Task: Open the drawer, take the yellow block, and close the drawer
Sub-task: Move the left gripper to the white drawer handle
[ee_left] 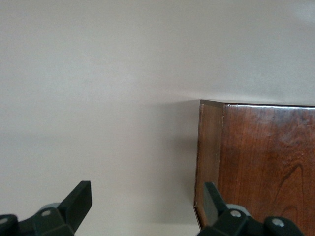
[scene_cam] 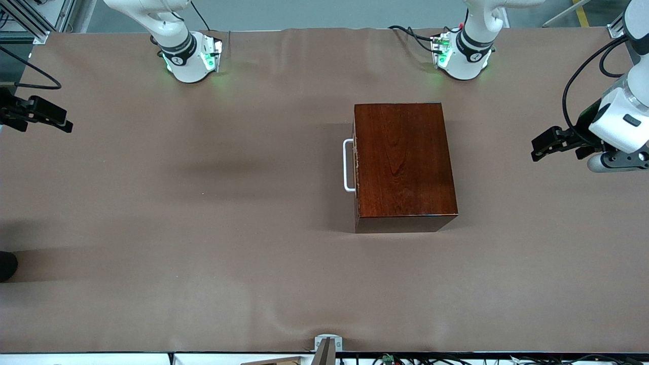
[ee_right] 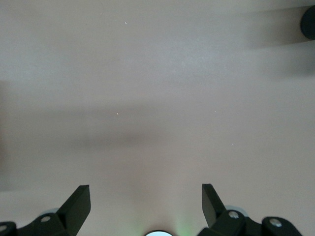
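Drawer point(scene_cam: 356, 165) shut; both grippers' fingers spread over table edges.

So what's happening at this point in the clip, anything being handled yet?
Nothing is being handled yet. The wooden box sits on the table with its drawer shut, white handle facing the right arm's end. The yellow block isn't visible. The left gripper waits, open and empty, at its own end of the table; the right gripper does the same at its end.
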Motion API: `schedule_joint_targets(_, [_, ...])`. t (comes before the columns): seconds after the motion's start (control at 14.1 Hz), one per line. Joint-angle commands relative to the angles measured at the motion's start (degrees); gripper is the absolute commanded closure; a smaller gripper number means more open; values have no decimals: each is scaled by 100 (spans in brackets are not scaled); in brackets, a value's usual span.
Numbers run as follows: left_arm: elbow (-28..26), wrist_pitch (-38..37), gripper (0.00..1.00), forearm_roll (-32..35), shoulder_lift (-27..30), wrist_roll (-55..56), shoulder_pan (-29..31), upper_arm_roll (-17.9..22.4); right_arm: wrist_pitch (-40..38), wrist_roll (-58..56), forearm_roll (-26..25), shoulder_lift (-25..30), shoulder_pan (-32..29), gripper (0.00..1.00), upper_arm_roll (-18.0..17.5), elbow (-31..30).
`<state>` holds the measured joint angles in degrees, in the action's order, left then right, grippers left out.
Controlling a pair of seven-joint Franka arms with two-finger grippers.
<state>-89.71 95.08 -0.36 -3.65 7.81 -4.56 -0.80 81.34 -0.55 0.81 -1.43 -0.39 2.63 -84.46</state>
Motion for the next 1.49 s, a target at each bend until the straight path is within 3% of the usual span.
schedule_joint_targets(0.0, [-46, 45, 0, -8, 92, -8, 16, -25, -65, -50, 15, -32, -119, 0, -79, 97])
schedule_joint_targets(0.92, [-20, -227, 0, -96, 57, -9, -150, -43, -48, -50, 7, -32, -128, 0, -79, 106])
schedule_joint_targets(1.14, [94, -192, 0, -323, -92, 245, -536, -376, -39, -41, -2, -32, -119, 0, -79, 106])
schedule_joint_targets(1.42, [779, -201, 0, -430, -644, 1266, -1054, -903, -39, -41, -2, -32, -128, 0, -79, 106])
